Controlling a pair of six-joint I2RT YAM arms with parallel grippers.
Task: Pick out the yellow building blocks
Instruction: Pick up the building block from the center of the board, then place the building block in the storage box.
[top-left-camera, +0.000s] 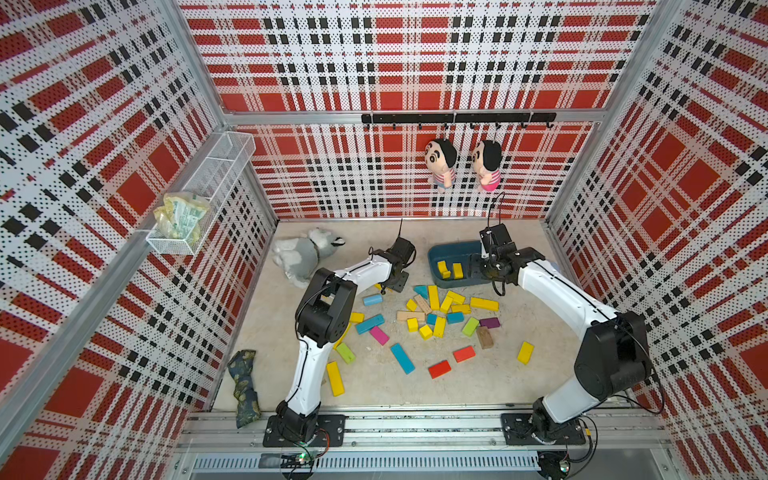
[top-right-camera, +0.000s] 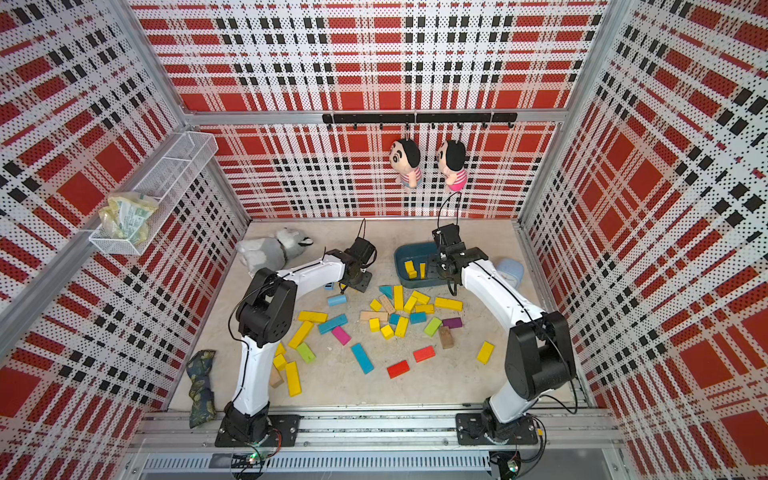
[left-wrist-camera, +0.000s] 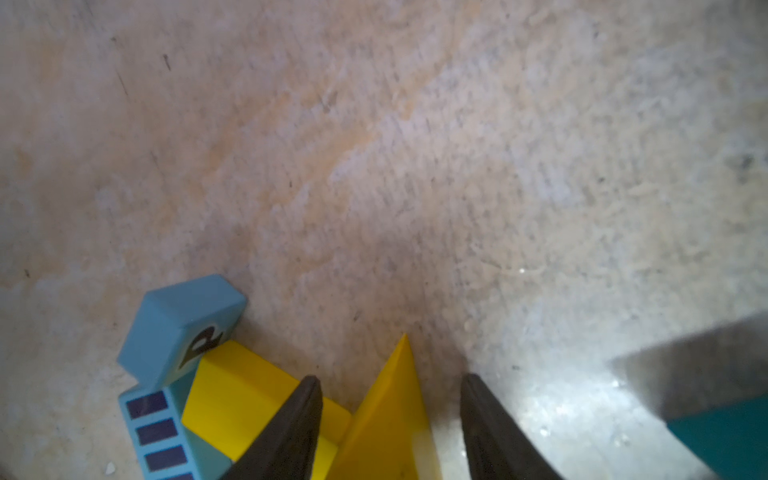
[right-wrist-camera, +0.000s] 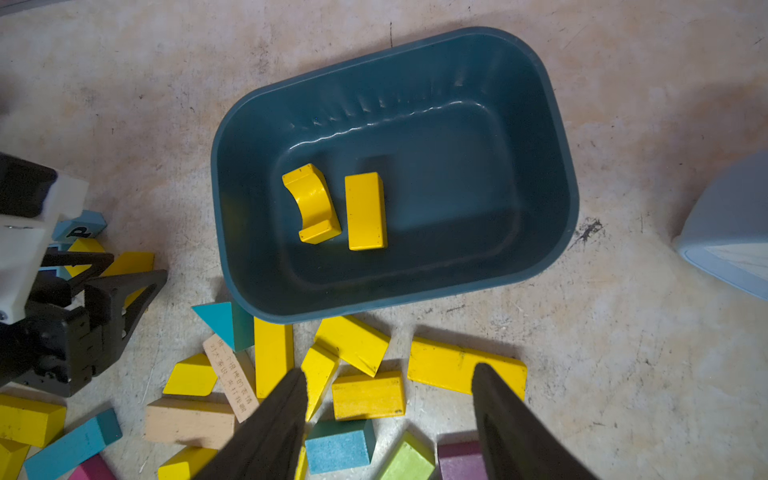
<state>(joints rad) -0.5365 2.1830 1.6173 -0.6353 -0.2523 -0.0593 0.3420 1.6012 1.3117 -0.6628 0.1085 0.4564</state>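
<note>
Yellow painted wood dots the pale, scuffed tabletop (top-left-camera: 478, 390), where the yellow building blocks (top-left-camera: 433, 297) lie mixed with blue, red, green, pink, purple and plain tan ones. Nearest the arm bases, a long yellow bar (top-left-camera: 335, 378) lies just right of the left arm, a dark patterned cloth (top-left-camera: 244, 386) is bunched against the left wall, and two flat red blocks (top-left-camera: 439, 369) and a long blue bar (top-left-camera: 402, 358) sit toward the middle; a lone yellow brick (top-left-camera: 525, 352) lies near the right arm. Further in, the densest cluster of yellow pieces sits at mid-table, just on the near side of a dark teal rectangular plastic bin (right-wrist-camera: 457, 187). At the left of that cluster the left gripper (left-wrist-camera: 390, 377) is down at the table, its jaws partly apart and straddling a yellow wedge (left-wrist-camera: 390, 415); bare table shows between the wedge and one finger, and whether the other touches it I cannot tell. Just beside the wedge are a chunky yellow block (left-wrist-camera: 241, 395) and a light blue block printed with a black P (left-wrist-camera: 178, 328). The right gripper (right-wrist-camera: 390, 372) hangs raised by the bin's right end, jaws wide with nothing between them. Inside the bin a yellow arch (right-wrist-camera: 311, 203) and a flat yellow brick (right-wrist-camera: 365, 212) lie side by side, apart. Far left lies a grey and white plush toy (top-left-camera: 297, 255), and on the back wall two dark-haired dolls (top-left-camera: 441, 162) hang from a black hook rail (top-left-camera: 457, 118).
</note>
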